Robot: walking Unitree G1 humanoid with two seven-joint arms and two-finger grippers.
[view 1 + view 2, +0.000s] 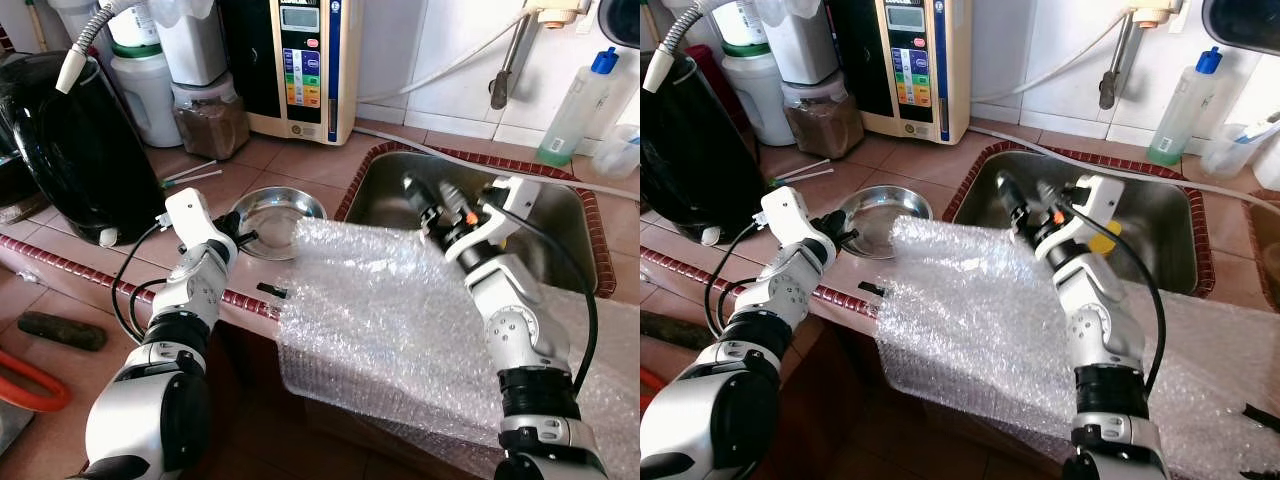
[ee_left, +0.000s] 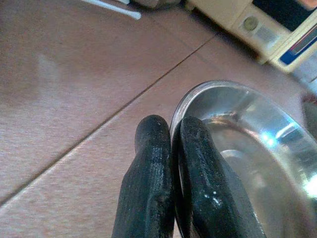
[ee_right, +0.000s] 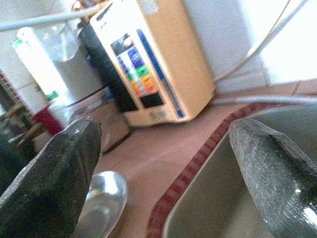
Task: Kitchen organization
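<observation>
A shallow steel bowl (image 1: 278, 208) sits on the tiled counter to the left of the sink (image 1: 545, 215). My left gripper (image 1: 243, 238) is at the bowl's near rim. In the left wrist view its two fingers (image 2: 148, 183) are pressed together with the bowl's rim (image 2: 198, 99) pinched between them. My right gripper (image 1: 425, 195) hovers over the left part of the sink, open, with its fingers (image 3: 54, 168) spread wide and nothing between them. A large sheet of bubble wrap (image 1: 380, 320) drapes over the counter's front edge, under the right arm.
A black kettle (image 1: 70, 150) stands at the counter's left. A beige water purifier (image 1: 305, 65), white canisters and a jar of brown powder (image 1: 212, 122) line the back. Two white straws (image 1: 190, 176) lie near the bowl. A green soap bottle (image 1: 575, 105) stands behind the sink.
</observation>
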